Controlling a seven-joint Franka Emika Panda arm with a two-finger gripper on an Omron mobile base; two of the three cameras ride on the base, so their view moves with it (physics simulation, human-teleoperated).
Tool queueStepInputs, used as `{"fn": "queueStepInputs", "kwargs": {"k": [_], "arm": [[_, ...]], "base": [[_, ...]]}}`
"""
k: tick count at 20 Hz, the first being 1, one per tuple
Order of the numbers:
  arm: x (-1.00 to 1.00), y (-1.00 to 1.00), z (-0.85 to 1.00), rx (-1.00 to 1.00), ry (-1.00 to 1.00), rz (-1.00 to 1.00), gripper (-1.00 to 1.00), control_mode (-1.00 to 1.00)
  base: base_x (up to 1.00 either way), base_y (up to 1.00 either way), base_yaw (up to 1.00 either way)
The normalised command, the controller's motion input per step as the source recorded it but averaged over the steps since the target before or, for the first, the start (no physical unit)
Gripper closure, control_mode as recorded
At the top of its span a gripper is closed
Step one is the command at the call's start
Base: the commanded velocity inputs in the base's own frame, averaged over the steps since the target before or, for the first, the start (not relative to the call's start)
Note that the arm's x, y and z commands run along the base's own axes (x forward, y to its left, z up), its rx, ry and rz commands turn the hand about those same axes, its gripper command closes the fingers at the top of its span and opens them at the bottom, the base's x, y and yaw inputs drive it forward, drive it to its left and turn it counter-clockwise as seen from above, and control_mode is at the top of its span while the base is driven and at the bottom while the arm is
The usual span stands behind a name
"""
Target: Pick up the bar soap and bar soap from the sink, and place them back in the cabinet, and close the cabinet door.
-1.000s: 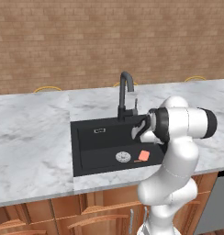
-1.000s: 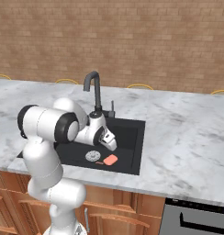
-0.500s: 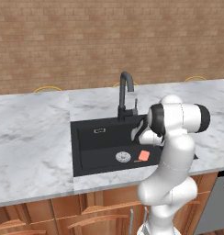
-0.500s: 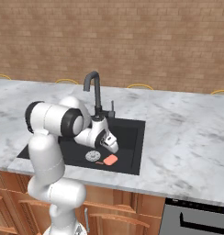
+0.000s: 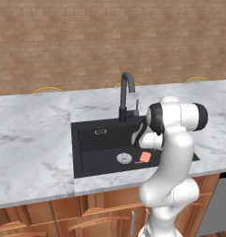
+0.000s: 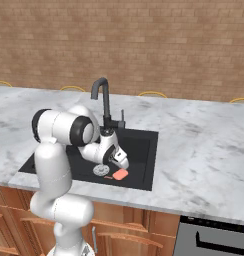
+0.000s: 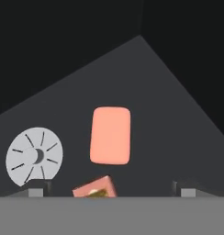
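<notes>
In sink (image 5: 87,139): claw (image 7: 109,189) wide open above pink soap (image 7: 110,135), empty.

We see just the two dark tips of the gripper (image 7: 109,189) in the hand view, but we can tell the jaws stand wide open. The orange bar soap (image 7: 95,187), beside the drain disc (image 7: 34,156), is cut off by the lower band — its far end hidden. In the left base view the arm covers the sink's (image 5: 87,159) right rim — the gripper too.
</notes>
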Motion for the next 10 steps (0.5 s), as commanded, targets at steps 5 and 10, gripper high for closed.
{"fn": "queueStepInputs", "kwargs": {"k": [5,10], "arm": [[0.02,0.0,-0.23,0.0,0.0,0.0,-1.0,-1.0],[0.04,0.0,-0.21,0.0,0.0,0.0,-1.0,-1.0]], "base": [[0.0,0.0,0.0],[0.0,0.0,0.0]]}}
